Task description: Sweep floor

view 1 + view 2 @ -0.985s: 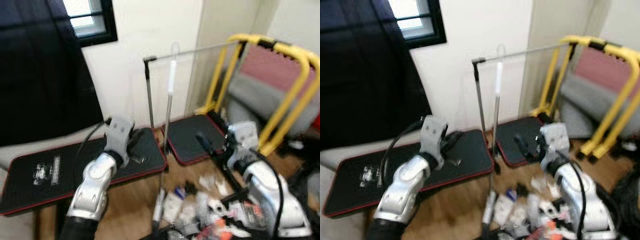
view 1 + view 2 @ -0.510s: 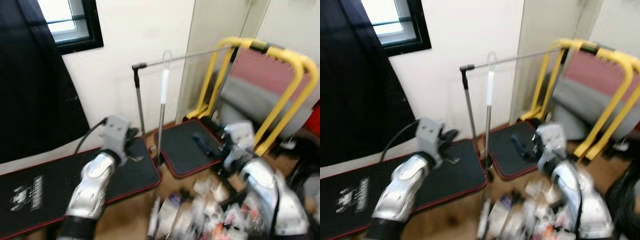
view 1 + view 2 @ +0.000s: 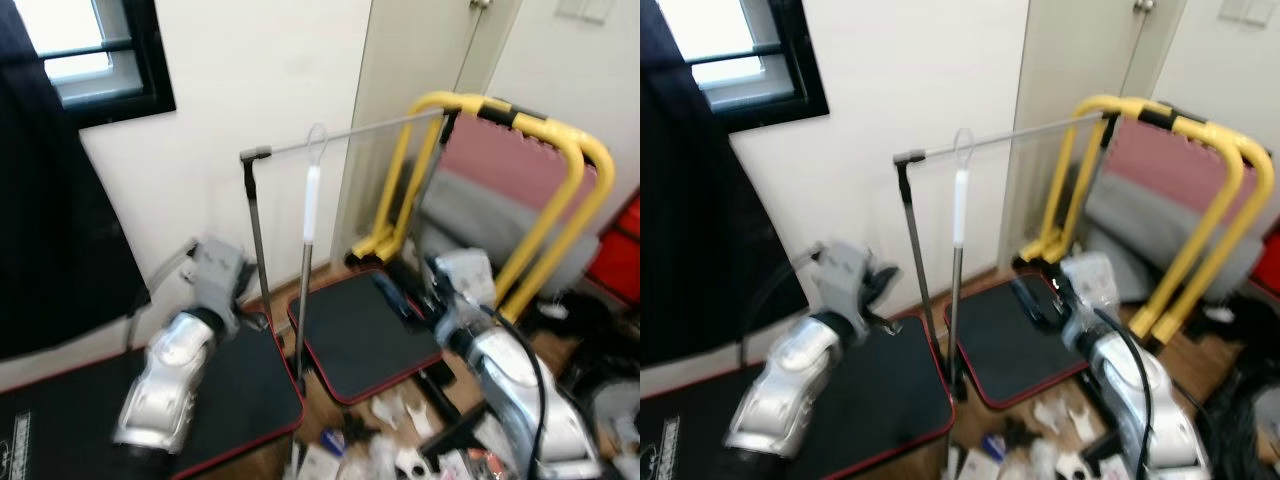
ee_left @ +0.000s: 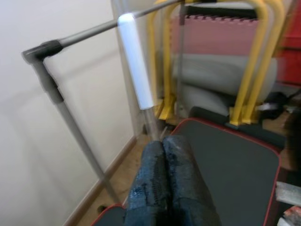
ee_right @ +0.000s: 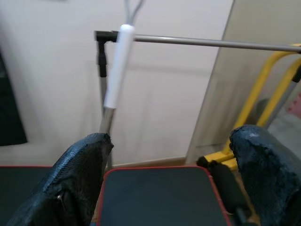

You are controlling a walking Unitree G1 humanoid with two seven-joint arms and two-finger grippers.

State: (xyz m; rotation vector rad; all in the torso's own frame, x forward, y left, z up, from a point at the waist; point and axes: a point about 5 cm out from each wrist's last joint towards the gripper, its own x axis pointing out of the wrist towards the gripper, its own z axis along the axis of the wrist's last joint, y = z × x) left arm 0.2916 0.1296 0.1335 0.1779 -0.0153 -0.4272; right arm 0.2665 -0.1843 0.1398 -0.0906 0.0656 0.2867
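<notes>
The left gripper (image 4: 170, 181) was clenched on nothing, raised over a black red-edged padded bench (image 3: 230, 390). The right gripper (image 5: 167, 179) was spread wide and empty, aimed at the grey broom pole with its white grip (image 3: 311, 204), which stood in front of a thin metal rail (image 3: 345, 135). The broom had not been grasped, and scraps of litter (image 3: 395, 440) lay unswept on the wooden floor (image 3: 320, 400) nearby. The broom head was cut off below.
</notes>
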